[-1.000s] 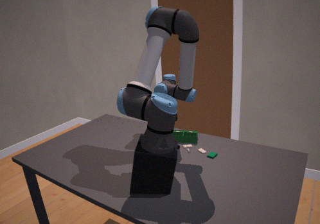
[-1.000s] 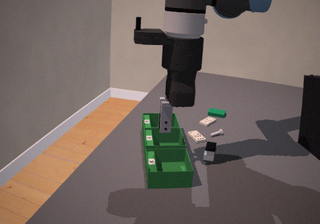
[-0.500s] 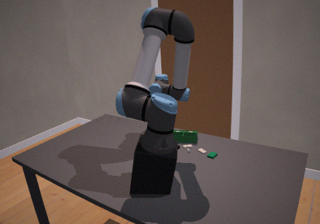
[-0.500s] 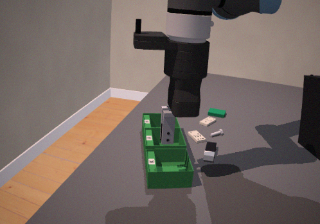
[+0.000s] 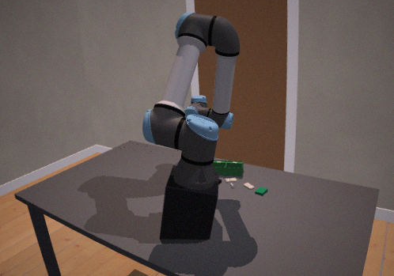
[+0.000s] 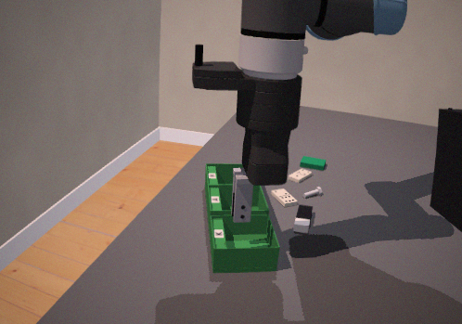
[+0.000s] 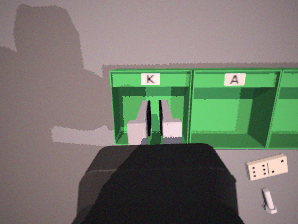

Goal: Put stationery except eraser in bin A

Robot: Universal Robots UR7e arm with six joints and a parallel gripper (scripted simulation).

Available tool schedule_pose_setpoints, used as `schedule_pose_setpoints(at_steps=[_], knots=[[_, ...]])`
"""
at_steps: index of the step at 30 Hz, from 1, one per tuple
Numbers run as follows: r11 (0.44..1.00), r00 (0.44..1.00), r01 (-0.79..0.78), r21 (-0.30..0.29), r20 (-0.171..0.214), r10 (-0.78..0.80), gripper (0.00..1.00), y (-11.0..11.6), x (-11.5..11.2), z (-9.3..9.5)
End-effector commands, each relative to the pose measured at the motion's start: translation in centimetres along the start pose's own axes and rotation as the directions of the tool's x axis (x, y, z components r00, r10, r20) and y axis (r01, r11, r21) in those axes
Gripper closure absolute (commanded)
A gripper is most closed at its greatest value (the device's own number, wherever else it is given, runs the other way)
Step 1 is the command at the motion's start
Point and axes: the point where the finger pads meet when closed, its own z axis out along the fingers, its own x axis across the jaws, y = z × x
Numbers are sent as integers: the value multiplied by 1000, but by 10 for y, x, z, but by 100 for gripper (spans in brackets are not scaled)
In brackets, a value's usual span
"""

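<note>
Dark grey surface [image 6: 371,274] carries a green three-compartment bin row [image 6: 241,255]. At its 3 o'clock, close by: two dominoes [image 6: 284,197] [image 6: 300,175], a bolt [image 6: 313,192], a black-and-white block [image 6: 303,218], a green block [image 6: 313,162]. Black arm pedestal [image 5: 189,213] stands well apart.
</note>
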Motion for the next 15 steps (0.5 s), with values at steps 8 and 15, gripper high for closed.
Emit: schedule_pose_setpoints(at_steps=[8,15], knots=[[1000,1000,-2,7,-1,2,69,-4,2,31],[1000,1000,-2,7,-1,2,69,-4,2,40]])
